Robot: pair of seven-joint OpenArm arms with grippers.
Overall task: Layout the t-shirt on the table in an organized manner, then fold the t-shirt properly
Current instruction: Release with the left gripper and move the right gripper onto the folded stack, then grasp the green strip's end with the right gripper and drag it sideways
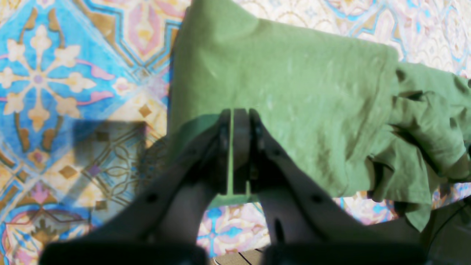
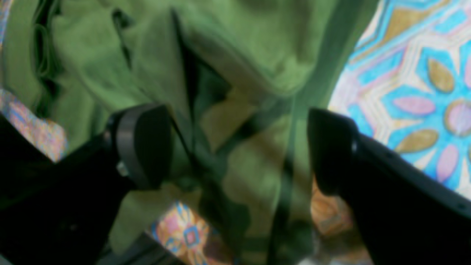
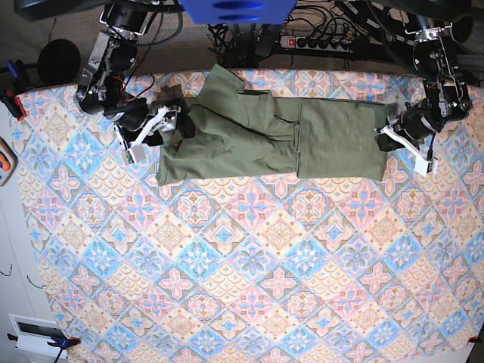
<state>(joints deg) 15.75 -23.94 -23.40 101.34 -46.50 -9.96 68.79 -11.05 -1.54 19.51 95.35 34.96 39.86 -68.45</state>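
The olive-green t-shirt point(image 3: 265, 136) lies stretched sideways along the far part of the patterned table point(image 3: 249, 265), smooth on its right half and bunched and creased on its left. My left gripper point(image 3: 395, 128) is at the shirt's right end. In the left wrist view it point(image 1: 237, 116) is shut on nothing, above the t-shirt point(image 1: 294, 92). My right gripper point(image 3: 168, 122) is at the shirt's crumpled left end. In the right wrist view it point(image 2: 239, 147) stands wide open, with folds of the t-shirt point(image 2: 239, 55) in the gap, not gripped.
A power strip point(image 3: 325, 41) and cables run behind the table's far edge. An orange object point(image 3: 4, 162) sits off the table's left side. Patterned table shows beside the shirt in both wrist views point(image 1: 55, 73) point(image 2: 415, 92).
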